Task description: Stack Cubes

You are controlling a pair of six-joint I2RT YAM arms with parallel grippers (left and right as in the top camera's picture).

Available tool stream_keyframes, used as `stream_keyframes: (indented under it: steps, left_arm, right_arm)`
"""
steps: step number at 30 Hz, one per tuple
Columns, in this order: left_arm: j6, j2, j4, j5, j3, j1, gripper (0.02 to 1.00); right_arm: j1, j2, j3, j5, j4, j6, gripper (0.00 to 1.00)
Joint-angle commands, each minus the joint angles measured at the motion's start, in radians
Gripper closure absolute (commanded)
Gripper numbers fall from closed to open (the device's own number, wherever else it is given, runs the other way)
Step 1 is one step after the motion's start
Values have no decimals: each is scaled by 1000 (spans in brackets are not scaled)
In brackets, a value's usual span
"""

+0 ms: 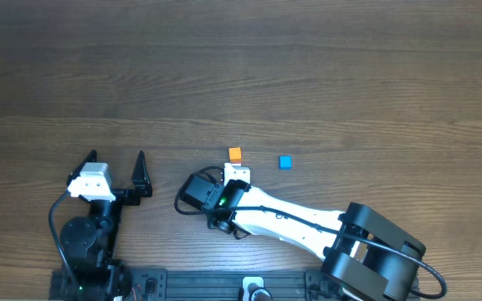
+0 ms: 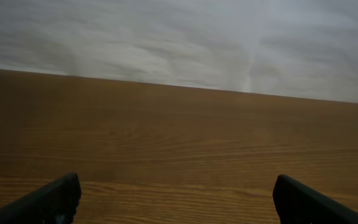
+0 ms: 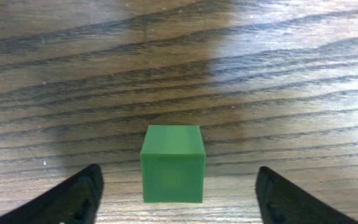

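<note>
1. State of right gripper (image 3: 178, 177): jaws spread wide, nothing gripped. 1 finger stands on each side of the green cube (image 3: 173, 163), both apart from it, with bare wood showing in each gap.
2. Position of green cube: flat on the wooden table (image 1: 325, 75), centred between the fingers of the right gripper. Its sides look near equal, so there is no long axis to choose. Its faces lie roughly square to the closing line, with 1 side face toward each finger.
3. Key relation: the cube lies straight ahead of the wrist and within the finger span, gaps about even. Judgement: closing should catch it with no sideways correction. Finger height over the table cannot be told, so a little more descent may be needed.
4. The orange cube (image 1: 235, 154) sits on the table just beyond the right wrist. The blue cube (image 1: 285, 162) sits near it, toward the right, and the 2 are apart. Either could serve as base; orange is nearer.
5. The left gripper (image 1: 115, 165) is wide open and empty, close to its own base, well apart from all 3 cubes. The right arm is plainly the nearer.
6. Step in hand, as judged: grasp of the green cube. No stack built yet.
</note>
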Motion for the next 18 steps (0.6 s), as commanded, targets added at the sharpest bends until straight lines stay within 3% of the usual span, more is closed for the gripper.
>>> stream_keyframes:
  steps: [1,18]
  left_arm:
    - [18,-8,3,10,-8,6,20]
    - [18,-8,3,10,-8,6,18]
  right_arm:
    - [12,11,18,24,3,-4,281]
    - [16,18,18,29,15,-12,421]
